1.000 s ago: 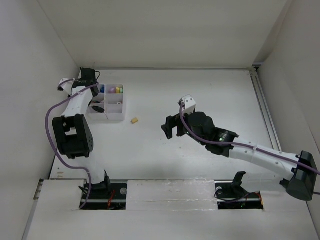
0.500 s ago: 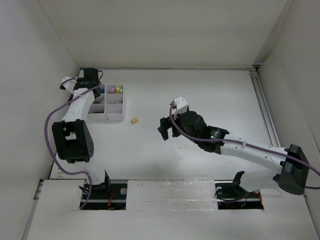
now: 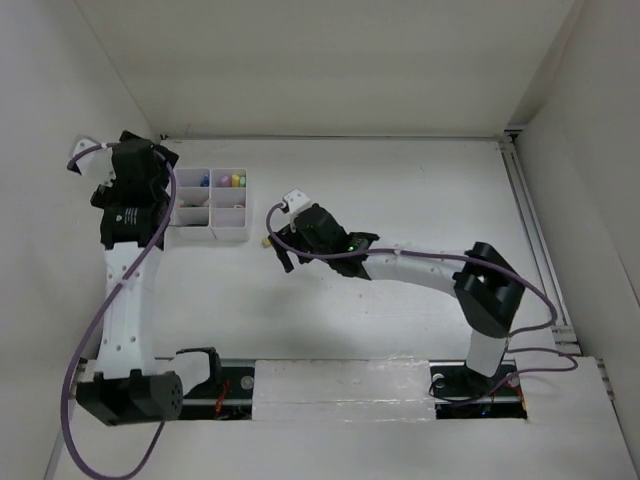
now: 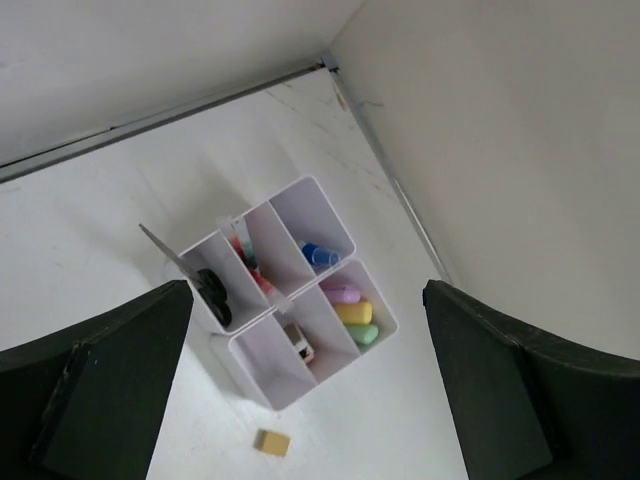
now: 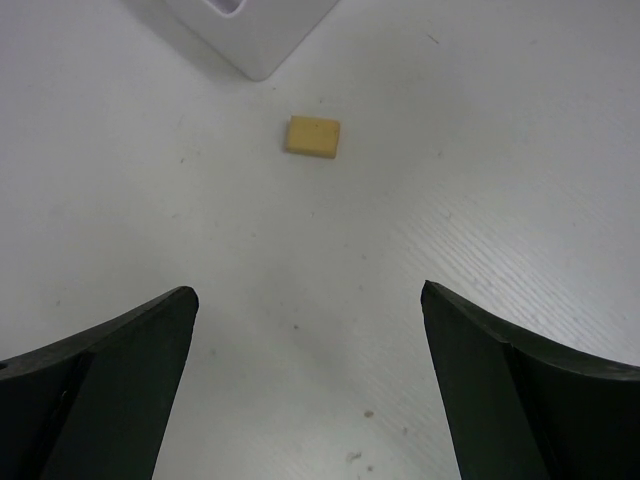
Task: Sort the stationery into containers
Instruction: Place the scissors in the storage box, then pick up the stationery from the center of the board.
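The left claw is standing fully apart and is gripping nothing. It is hovering high above the white organizer tray, and its dark fingers are framing the tray in the left wrist view. In the top view the tray is sitting near the far left corner of the table, with the left arm just beside it.

The right claw is also standing wide apart and empty. It is pointing down at the table, low over the surface. The tan eraser is lying ahead of the fingertips, apart from both. The eraser is resting flat on the table outside the tray, near one tray corner but not touching it. The left wrist view is showing the same eraser just off the tray's near wall.

Inside the tray, the black-handled scissors are standing tilted in an end compartment, with the blade tip projecting over the rim. The pens are occupying the next compartment, and the blue-capped bottle the one after. The pink marker, yellow marker and green marker are sharing one compartment in the other row. A small item in the adjoining compartment is too small to identify.
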